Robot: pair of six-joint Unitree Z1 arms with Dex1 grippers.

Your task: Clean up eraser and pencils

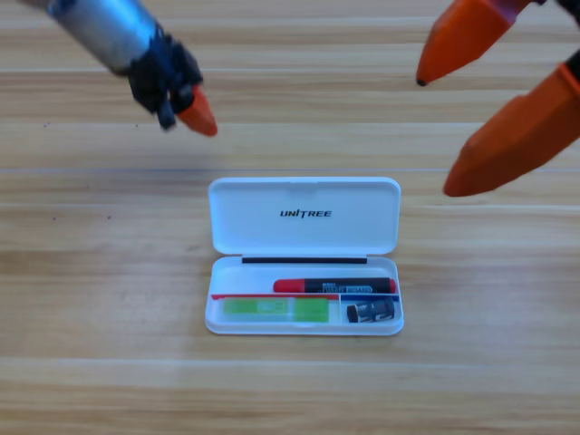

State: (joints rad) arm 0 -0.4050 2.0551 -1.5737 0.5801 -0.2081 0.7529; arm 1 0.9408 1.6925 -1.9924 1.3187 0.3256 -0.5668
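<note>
Wooden desk [91, 272] under open white case [304, 217]: eraser [370, 312], red-capped pencil [333, 286], green pencil [275, 309] inside, long axes left-right. Lid unclosed, below-right of left end effector [195, 113], jaw state unclear; right end effector [471, 109] spread open, similarly distant.

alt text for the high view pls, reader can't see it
An open white case on a wooden table holds the red-capped pencil, green pencil and eraser. The left claw hangs upper left; the right claw, open, upper right.
</note>
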